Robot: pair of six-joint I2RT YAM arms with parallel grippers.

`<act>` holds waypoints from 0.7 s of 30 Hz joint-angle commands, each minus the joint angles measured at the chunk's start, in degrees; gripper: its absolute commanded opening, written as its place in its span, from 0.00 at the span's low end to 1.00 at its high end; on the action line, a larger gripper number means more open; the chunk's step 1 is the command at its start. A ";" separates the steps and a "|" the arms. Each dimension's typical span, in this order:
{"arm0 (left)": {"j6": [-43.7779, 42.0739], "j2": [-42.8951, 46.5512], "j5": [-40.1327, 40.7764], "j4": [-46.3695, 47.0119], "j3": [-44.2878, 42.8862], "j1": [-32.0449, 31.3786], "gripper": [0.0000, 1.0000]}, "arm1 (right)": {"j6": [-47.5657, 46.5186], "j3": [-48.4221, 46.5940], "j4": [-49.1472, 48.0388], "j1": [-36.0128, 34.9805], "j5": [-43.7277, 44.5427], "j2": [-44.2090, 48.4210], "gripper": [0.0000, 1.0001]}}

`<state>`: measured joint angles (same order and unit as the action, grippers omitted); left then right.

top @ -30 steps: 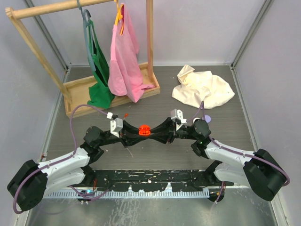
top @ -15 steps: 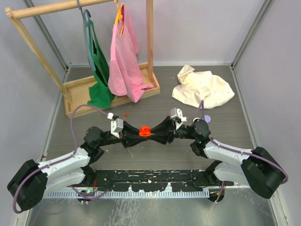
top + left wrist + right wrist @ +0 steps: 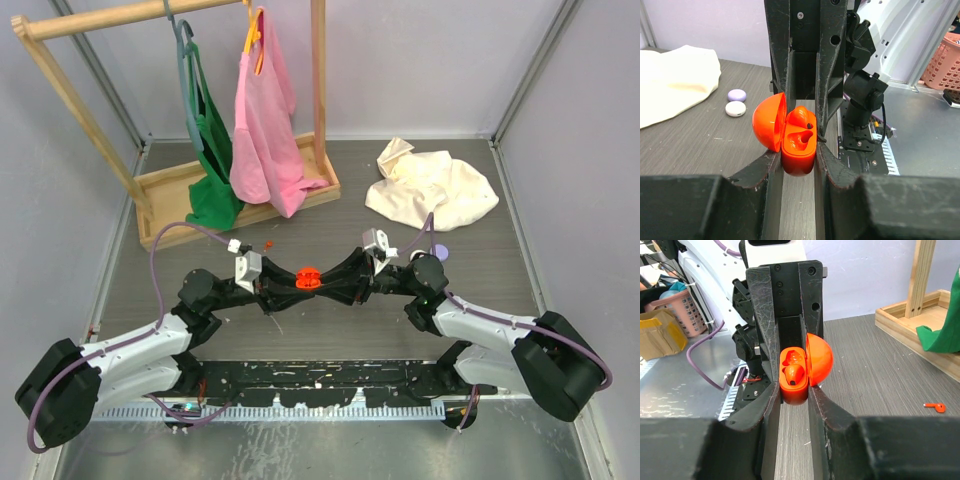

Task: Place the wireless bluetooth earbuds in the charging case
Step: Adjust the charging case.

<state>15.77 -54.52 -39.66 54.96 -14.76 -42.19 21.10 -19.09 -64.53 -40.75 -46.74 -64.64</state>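
An orange-red charging case point(image 3: 306, 276) hangs above the table's middle with its lid point(image 3: 769, 123) open. My left gripper point(image 3: 289, 282) and right gripper point(image 3: 325, 281) meet tip to tip and both pinch the case body point(image 3: 798, 152), which also shows in the right wrist view point(image 3: 794, 388). One red earbud point(image 3: 794, 374) sits in the socket nearer the right arm. The other socket point(image 3: 801, 138) looks empty. A loose red earbud point(image 3: 935, 406) lies on the table and also shows in the top view point(image 3: 268, 243).
A lilac round case point(image 3: 737, 94) and a white round case point(image 3: 735, 108) lie by a cream cloth point(image 3: 430, 185) at the back right. A wooden rack point(image 3: 240, 190) with green and pink garments stands at the back left.
The right arm's elbow has edged slightly to the left. The case stays held between both grippers.
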 commanded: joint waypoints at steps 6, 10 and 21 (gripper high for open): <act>-0.82 3.30 1.48 2.32 -0.38 -0.42 0.30 | -2.93 -1.66 2.28 0.78 1.13 3.65 0.01; -0.99 4.81 2.02 1.25 0.25 -0.38 0.33 | -3.57 -1.82 3.90 1.04 0.83 4.76 0.01; -1.12 6.23 2.39 -0.24 0.79 -0.42 0.32 | -3.70 -1.92 4.70 1.32 0.60 4.96 0.01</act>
<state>15.57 -49.69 -37.45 51.99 -13.80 -42.63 18.33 -19.16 -59.05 -40.01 -46.85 -60.95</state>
